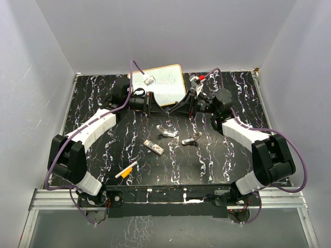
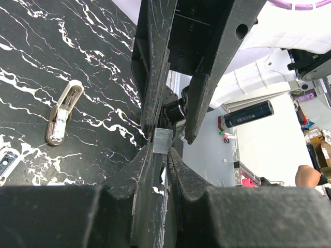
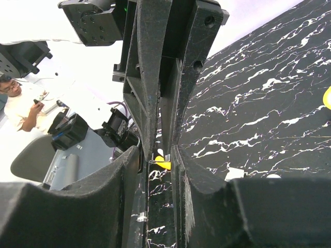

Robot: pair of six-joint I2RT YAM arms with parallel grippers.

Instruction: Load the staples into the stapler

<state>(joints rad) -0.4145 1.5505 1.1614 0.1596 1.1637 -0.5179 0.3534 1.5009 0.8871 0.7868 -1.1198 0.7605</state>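
Fingers (image 2: pixel 147 175) of the left gripper (image 2: pixel 165 150) are clenched on a grey staple strip (image 2: pixel 163 140), held above the worktop (image 1: pixel 103 155), probably to pass it across. The right gripper (image 3: pixel 155 152) meets them tip to tip; I cannot tell whether it grips. Beyond lie the white staples pack (image 2: pixel 8 163) and a beige stapler (image 2: pixel 62 111).

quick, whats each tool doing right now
left tool: closed on small grey ridged metal staple strip
right tool: slightly open, nothing gripped
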